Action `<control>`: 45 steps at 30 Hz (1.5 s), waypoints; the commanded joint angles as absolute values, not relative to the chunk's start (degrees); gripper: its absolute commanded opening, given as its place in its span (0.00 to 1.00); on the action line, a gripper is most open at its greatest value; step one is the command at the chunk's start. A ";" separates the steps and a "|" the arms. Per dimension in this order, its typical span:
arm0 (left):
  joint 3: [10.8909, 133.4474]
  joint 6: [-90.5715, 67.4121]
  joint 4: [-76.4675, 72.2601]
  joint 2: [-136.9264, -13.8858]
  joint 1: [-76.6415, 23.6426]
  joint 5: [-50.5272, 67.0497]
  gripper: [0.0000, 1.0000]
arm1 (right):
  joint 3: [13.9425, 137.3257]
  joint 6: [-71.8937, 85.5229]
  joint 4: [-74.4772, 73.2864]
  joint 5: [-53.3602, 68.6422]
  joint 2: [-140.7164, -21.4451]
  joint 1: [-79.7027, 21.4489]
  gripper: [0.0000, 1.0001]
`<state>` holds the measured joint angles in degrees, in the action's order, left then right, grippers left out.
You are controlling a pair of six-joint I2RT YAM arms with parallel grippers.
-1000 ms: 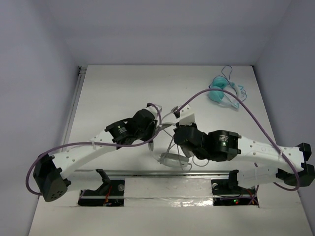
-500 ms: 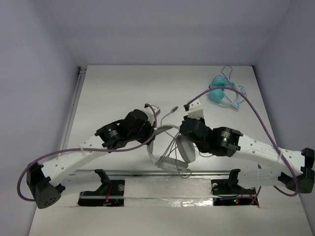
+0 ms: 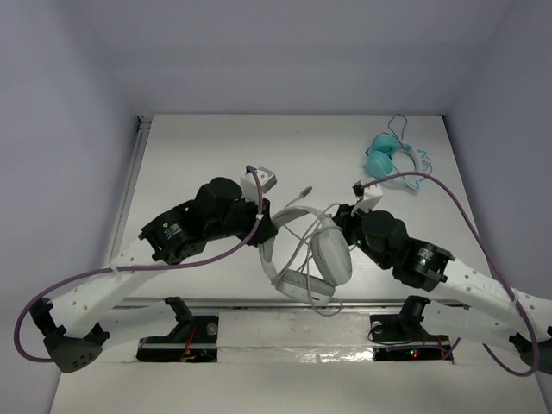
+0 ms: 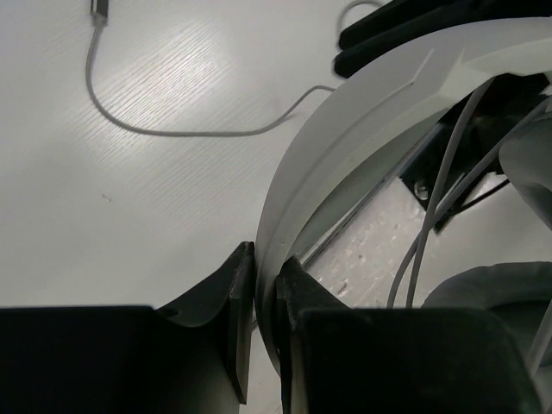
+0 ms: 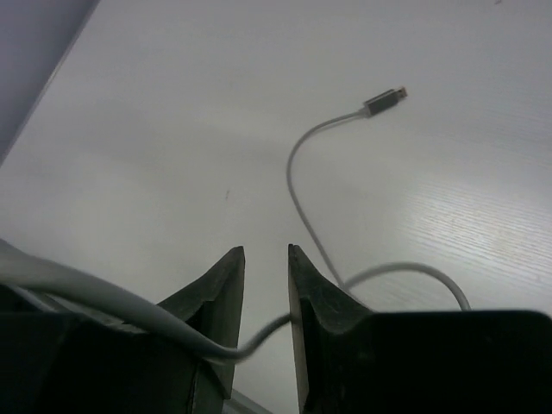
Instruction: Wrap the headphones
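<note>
Headphones (image 4: 362, 129) pinched in left hand (image 4: 263, 263), right hand (image 5: 266, 254) ajar around cable (image 5: 289, 168)

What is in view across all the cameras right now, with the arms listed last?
headphones: one, white and light grey, centre of the table between the arms
cable: one, thin grey, runs from the headphones across the table and through the right gripper's gap
plug: one, grey, lying free on the table at the cable's end
teal headphones: one, teal with a thin blue cord, far right part of the table
table: one, white
rail: one, metal, along the near edge
left gripper: one, black, shut on the headphones' headband
right gripper: one, black, jaws slightly apart with the cable between them
</note>
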<state>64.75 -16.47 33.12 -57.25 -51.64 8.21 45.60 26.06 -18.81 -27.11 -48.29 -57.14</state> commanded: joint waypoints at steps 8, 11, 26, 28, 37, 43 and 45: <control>82.51 -17.93 31.38 -58.88 -49.75 13.88 0.00 | 34.64 27.42 3.68 -16.00 -45.62 -55.38 0.44; 87.08 -18.11 32.34 -60.64 -48.69 13.88 0.00 | 32.97 28.03 7.11 -15.03 -46.84 -54.23 0.49; 107.39 -19.86 36.91 -68.90 -44.30 16.00 0.00 | 28.39 28.21 20.74 -10.55 -57.66 -50.01 0.55; 108.45 -19.78 37.62 -69.78 -43.16 15.29 0.00 | 26.90 29.09 20.65 -8.19 -56.00 -50.01 0.47; 114.69 -20.21 37.09 -73.65 -37.36 15.55 0.00 | 25.48 32.26 10.30 -0.44 -42.02 -50.01 0.60; 115.84 -20.83 36.56 -75.15 -34.72 16.96 0.00 | 26.54 34.10 2.02 -9.46 -32.89 -50.01 0.52; 115.84 -21.09 36.30 -75.15 -34.72 17.49 0.00 | 27.85 33.93 0.36 -13.16 -33.22 -50.01 0.15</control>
